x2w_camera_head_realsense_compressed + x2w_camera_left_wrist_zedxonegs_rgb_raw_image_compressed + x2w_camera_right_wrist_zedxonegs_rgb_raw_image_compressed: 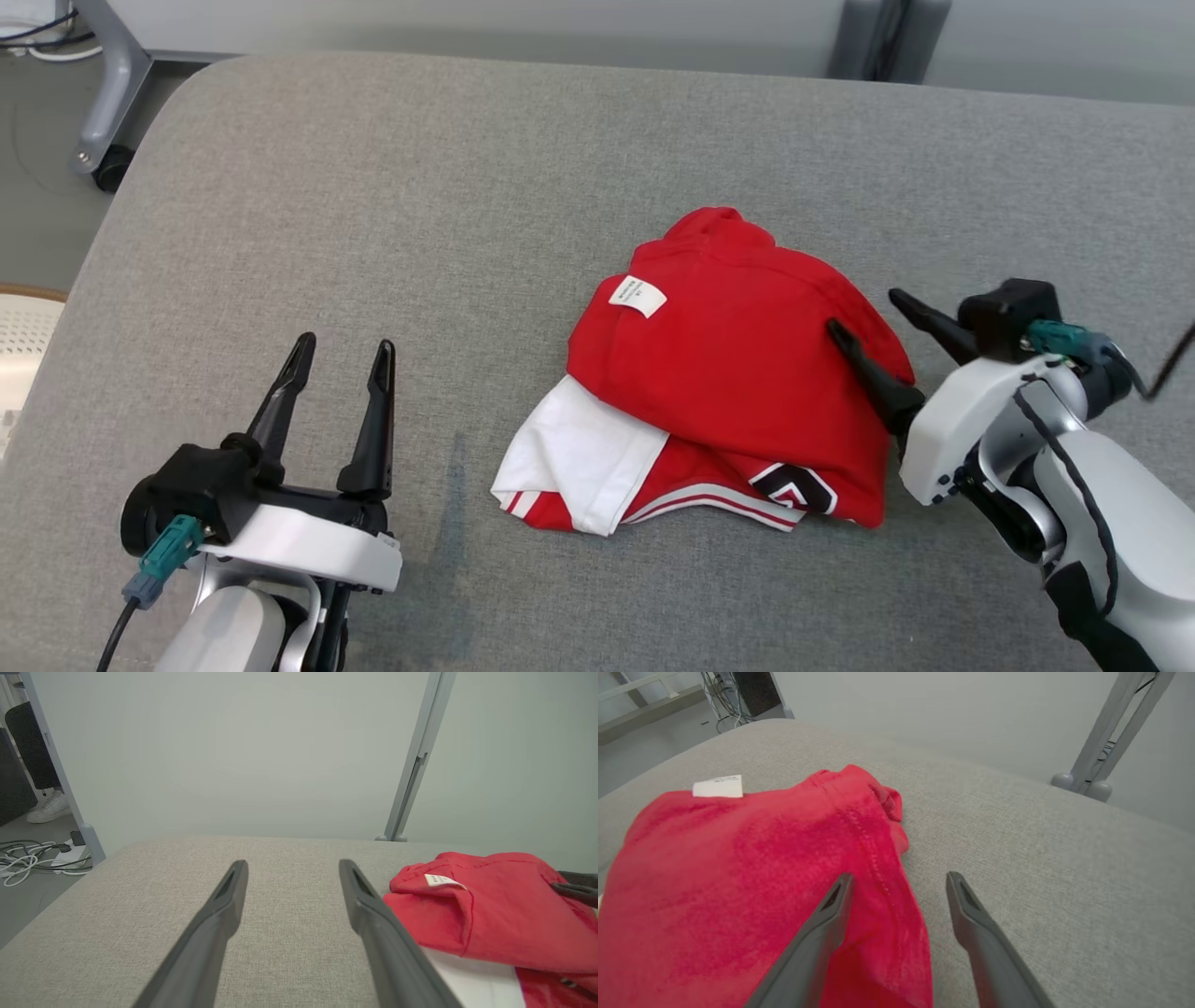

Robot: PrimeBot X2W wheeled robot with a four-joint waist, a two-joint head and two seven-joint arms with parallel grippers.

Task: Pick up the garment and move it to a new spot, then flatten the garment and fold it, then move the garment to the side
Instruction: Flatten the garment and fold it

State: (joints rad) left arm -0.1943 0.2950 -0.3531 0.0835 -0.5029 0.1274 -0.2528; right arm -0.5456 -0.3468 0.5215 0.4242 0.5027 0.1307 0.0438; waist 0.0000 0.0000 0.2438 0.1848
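A red garment (738, 364) with white and black trim and a small white label lies crumpled in a heap on the grey table (392, 205), right of centre. My right gripper (868, 311) stands open at its right edge, one finger over the red cloth and the other over the table, nothing held. In the right wrist view the garment (752, 882) lies left of and under the open right gripper (899, 883). My left gripper (341, 353) is open over bare table, well left of the garment. The left wrist view has the garment (486, 905) right of the left gripper (292, 870).
The table's rounded far-left corner and left edge drop to the floor, where a caster leg (107, 103) stands. A pale round object (23, 345) sits beyond the left edge. Cables (32, 858) lie on the floor. A grey post (413, 765) rises behind the table.
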